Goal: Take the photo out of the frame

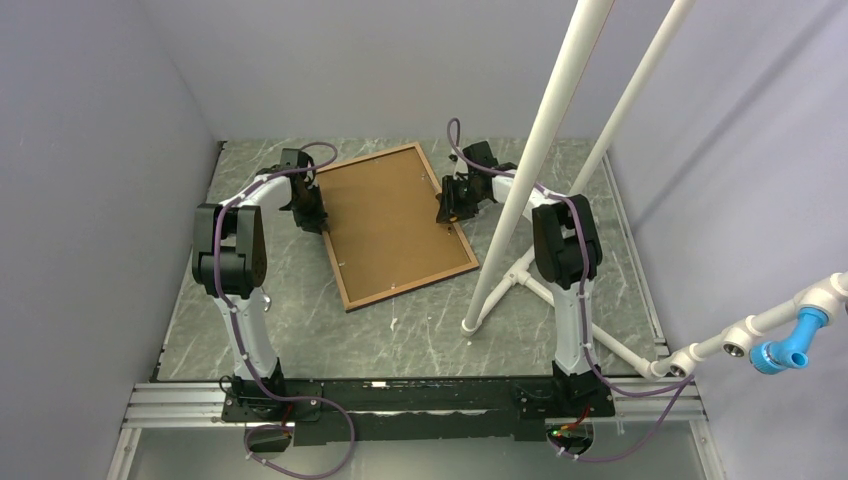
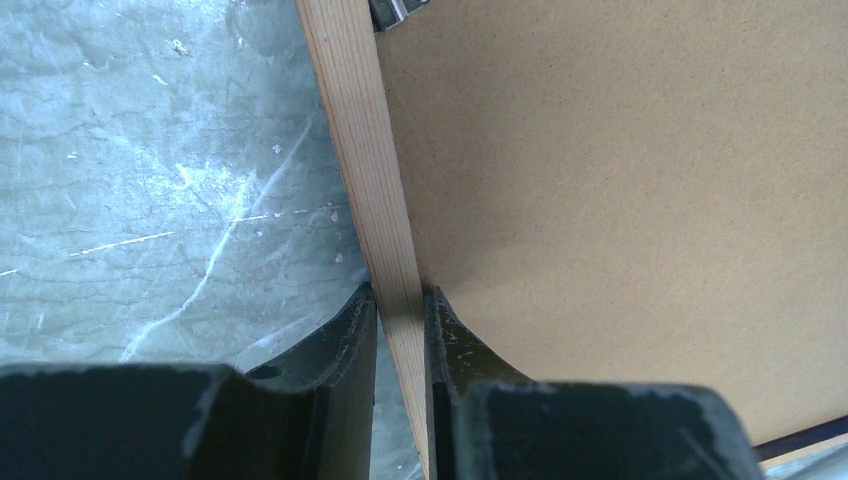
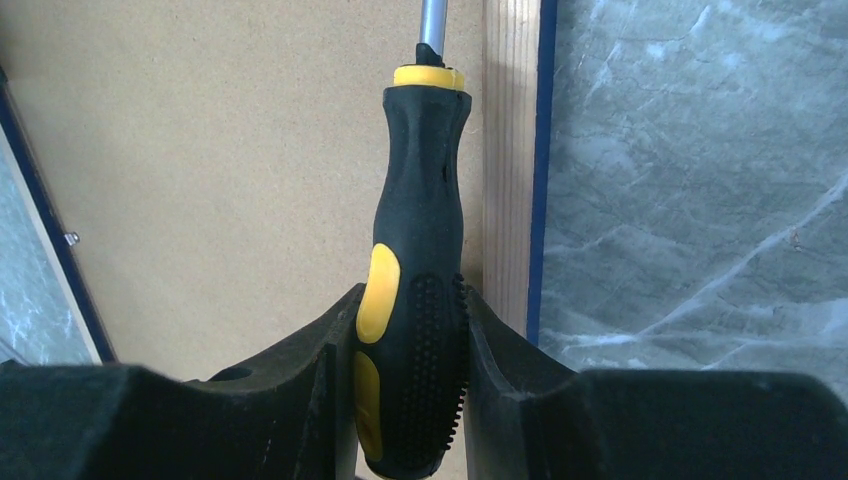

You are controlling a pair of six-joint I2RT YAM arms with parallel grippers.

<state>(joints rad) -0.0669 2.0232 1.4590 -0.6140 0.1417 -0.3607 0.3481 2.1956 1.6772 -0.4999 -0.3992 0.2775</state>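
Note:
The frame (image 1: 395,225) lies back side up on the grey marble table, showing brown board and a light wood rim. The photo is hidden beneath the board. My left gripper (image 1: 312,212) is at the frame's left edge; in the left wrist view it (image 2: 402,300) is shut on the wood rim (image 2: 360,150), one finger on each side. My right gripper (image 1: 447,205) is over the frame's right edge. In the right wrist view it (image 3: 412,300) is shut on a black and yellow screwdriver (image 3: 420,250), whose shaft points along the board beside the rim (image 3: 510,150).
Two white poles (image 1: 530,170) rise from a stand whose foot (image 1: 470,325) rests on the table just right of the frame. A metal retaining tab (image 2: 395,10) sits at the rim. Grey walls enclose the table on three sides.

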